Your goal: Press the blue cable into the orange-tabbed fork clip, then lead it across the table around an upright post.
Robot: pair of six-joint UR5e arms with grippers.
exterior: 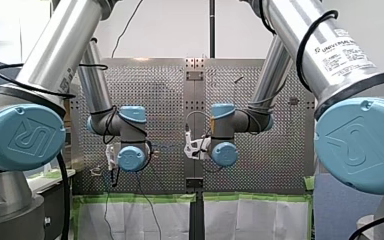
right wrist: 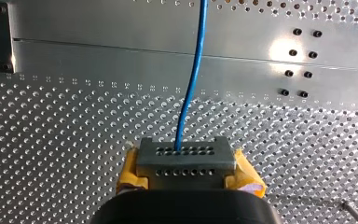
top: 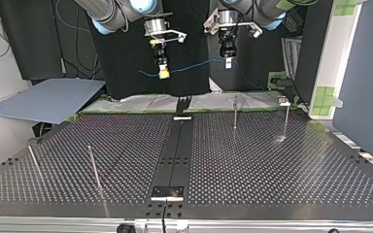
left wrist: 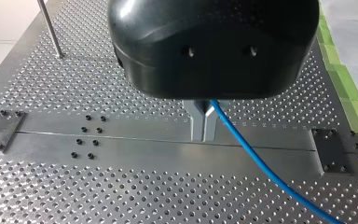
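The blue cable (top: 194,65) hangs in a shallow curve between my two grippers, high above the table's far edge in the top view. My right gripper (top: 163,74), with yellow pads, is at that view's left; my left gripper (top: 228,63) is at its right. In the left wrist view my left gripper (left wrist: 204,134) is shut on the blue cable (left wrist: 261,161), which runs off to one side over the table. In the right wrist view my right gripper (right wrist: 182,153) is shut on the blue cable (right wrist: 193,70), which leads straight ahead. No orange-tabbed clip shows plainly.
Thin upright posts stand on the perforated table (top: 272,170): two at the top view's far right (top: 235,111) (top: 286,121) and two at its near left (top: 93,167) (top: 34,162). A dark centre rail (top: 177,150) runs across. A grey sheet (top: 48,99) lies at far left.
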